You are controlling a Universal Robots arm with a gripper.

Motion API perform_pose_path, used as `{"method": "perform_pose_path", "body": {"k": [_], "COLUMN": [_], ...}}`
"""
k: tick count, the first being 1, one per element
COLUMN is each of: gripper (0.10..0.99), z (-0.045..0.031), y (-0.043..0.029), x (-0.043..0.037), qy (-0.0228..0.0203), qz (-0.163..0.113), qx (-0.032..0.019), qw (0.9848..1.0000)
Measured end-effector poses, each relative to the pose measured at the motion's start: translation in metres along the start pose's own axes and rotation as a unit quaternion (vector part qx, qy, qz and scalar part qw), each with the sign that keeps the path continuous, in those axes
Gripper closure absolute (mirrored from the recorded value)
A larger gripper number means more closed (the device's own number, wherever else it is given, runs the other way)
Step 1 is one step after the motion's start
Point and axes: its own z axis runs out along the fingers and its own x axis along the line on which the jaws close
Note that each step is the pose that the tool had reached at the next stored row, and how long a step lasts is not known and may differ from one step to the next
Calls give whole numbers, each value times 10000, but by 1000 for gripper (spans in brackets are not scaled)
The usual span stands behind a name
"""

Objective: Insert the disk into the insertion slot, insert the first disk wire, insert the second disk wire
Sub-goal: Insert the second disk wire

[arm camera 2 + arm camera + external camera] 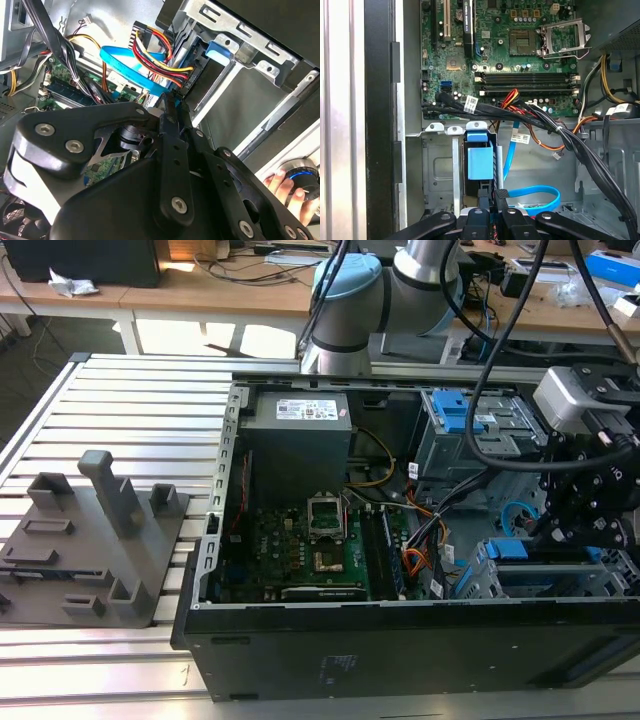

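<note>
gripper (172, 102) closed at blue wire (131, 70), fingers (287, 187) in second wrist view

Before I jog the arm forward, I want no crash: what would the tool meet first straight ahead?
Probably the blue-framed disk sitting in the insertion slot; the tool points at its near end, with the blue cable just beside. Depth is unclear.

Gripper (560, 530) low inside open computer case (300, 640), near insertion slot (545, 575).
</note>
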Motion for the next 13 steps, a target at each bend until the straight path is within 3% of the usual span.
{"method": "perform_pose_path", "body": {"k": [4,7,8,9,13], "gripper": [847,863,980,980,980], "z": [-12,-272,-391,-472,-481], "y": [1,20,30,34,35], "x": [-1,-13,-23,-26,-26], "qy": [-3,-1,-1,-1,-1], "qz": [0,0,0,0,0], "qx": [0,0,0,0,0], "qw": [10000,10000,10000,10000,10000]}}
